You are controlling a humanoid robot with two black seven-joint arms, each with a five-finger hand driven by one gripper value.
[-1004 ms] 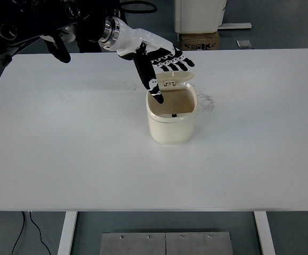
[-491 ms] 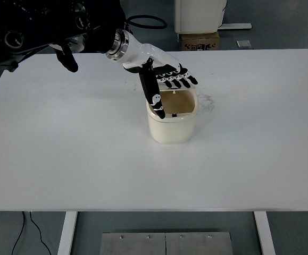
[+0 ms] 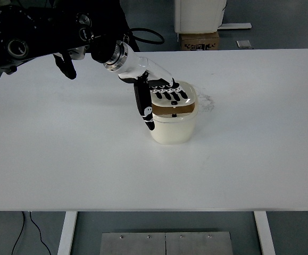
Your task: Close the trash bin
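A small cream trash bin (image 3: 172, 127) stands on the white table (image 3: 63, 149) near its middle. Its hinged lid (image 3: 179, 104) lies low over the opening, with a dark gap still showing at the front. My left hand (image 3: 161, 98) rests flat on the lid with fingers spread, the thumb hanging down the bin's left side. It grasps nothing. The right arm does not show.
A cardboard box (image 3: 199, 40) and a white unit (image 3: 199, 15) stand on the floor beyond the table's far edge. Faint dark smudges (image 3: 206, 101) mark the table just right of the bin.
My left hand has moved down and toward me, pressing the lid from upright to nearly flat over the bin's opening.
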